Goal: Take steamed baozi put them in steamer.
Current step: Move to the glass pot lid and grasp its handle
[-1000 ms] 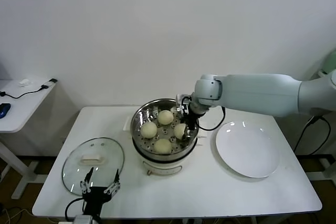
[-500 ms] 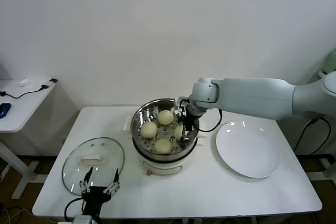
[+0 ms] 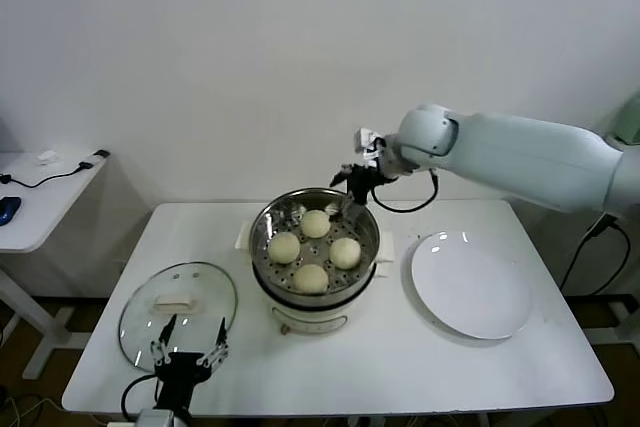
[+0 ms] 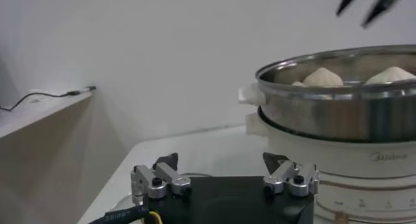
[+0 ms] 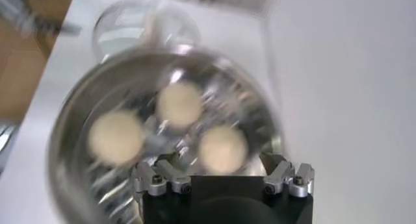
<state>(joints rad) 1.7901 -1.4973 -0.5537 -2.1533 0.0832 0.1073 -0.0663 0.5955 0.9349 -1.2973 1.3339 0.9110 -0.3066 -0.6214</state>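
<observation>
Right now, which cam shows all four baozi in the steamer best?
Head view: all four baozi sit unobstructed in the steamer. Right wrist view shows three, blurred; left wrist view only two tops above the rim.

Four cream-white buns [image 3: 314, 250] sat on a shiny steel tray dotted with round holes, inside a silver pot [image 3: 262, 237] on a cream-white base [image 3: 310, 319]. The plate [image 3: 470, 282] was plain glossy white, like the white table [image 3: 400, 367]. The clear glass lid [image 3: 178, 302] carried a cream handle. The right arm [image 3: 520, 162] was pale grey-white, its gripper [image 3: 358, 180] black.
</observation>
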